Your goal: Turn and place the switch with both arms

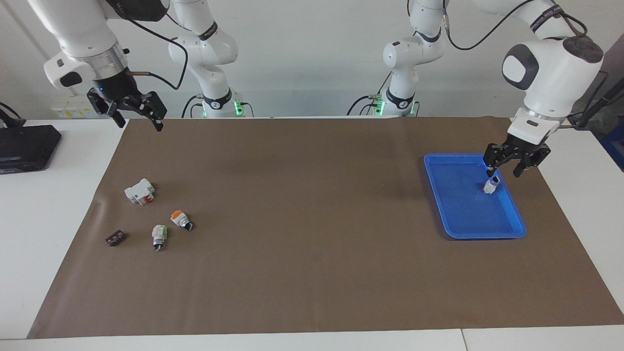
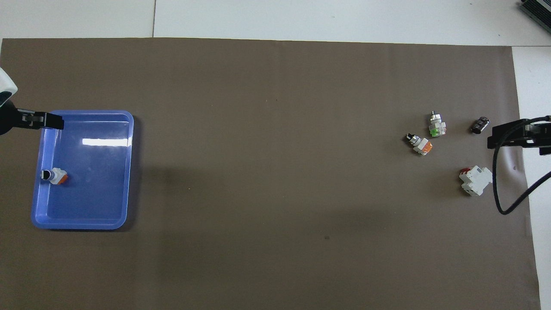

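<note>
Your switch [image 1: 491,185] lies in the blue tray [image 1: 453,204], close against the tray wall at the left arm's end, its orange cap [image 2: 62,177] pointing toward the middle of the tray and its dark knob tip toward that wall. Nothing holds it. Judge it as light and rigid: a small hard plastic and metal body that will not give under the fingers, but smooth enough to twist or squirt out if you pinch it on the rounded knob. If you need to take it again, close on the squarer white body just under the cap, where the flat sides give the fingers something to bear on. So near the wall, there is little room for a finger on that side.

The left gripper [image 1: 502,169] hangs above the tray's edge farthest from the robots, over the rim and clear of the switch, its fingers open and empty, wrist pointing down. The right gripper [image 1: 135,117] waits raised over the tabletop's side at the right arm's end, fingers spread wide and holding nothing. A twin orange-capped switch [image 1: 181,219] lies on the brown mat [image 1: 302,234] at that end, untouched.
</note>
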Controlling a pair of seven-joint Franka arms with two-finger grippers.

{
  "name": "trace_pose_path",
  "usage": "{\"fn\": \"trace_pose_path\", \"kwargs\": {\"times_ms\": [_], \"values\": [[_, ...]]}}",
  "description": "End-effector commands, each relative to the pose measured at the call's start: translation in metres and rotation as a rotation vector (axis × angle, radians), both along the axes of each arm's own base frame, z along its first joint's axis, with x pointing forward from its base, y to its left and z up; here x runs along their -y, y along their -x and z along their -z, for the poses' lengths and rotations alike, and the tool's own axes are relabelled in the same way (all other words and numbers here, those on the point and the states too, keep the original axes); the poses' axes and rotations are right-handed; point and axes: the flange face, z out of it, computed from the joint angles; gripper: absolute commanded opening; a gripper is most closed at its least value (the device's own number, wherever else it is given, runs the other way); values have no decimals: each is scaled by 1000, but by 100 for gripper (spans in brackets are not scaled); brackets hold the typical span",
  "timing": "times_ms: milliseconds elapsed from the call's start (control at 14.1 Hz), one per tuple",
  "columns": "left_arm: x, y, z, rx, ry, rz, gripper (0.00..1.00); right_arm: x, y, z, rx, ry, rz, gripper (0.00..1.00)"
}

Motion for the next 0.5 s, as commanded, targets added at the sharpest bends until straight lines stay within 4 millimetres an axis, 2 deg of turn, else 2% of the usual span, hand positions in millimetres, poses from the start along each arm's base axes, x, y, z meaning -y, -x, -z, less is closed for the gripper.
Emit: {"fn": "trace_pose_path", "kwargs": {"times_ms": [0,71,142,284,426], "values": [[35,1,-41,-49,-21,-5,82,-1,8,-1,-1,-11,9,100],[42,5,-51,-62,-21,-12,84,0,8,0,-2,-10,11,100],[48,9,-61,-71,-17,-14,91,-1,8,-1,-1,-10,9,100],[61,17,-78,-93,-16,3,97,-1,8,0,-2,-10,9,100],[79,27,-89,-138,-25,33,97,0,9,-1,-1,-10,11,100]]}}
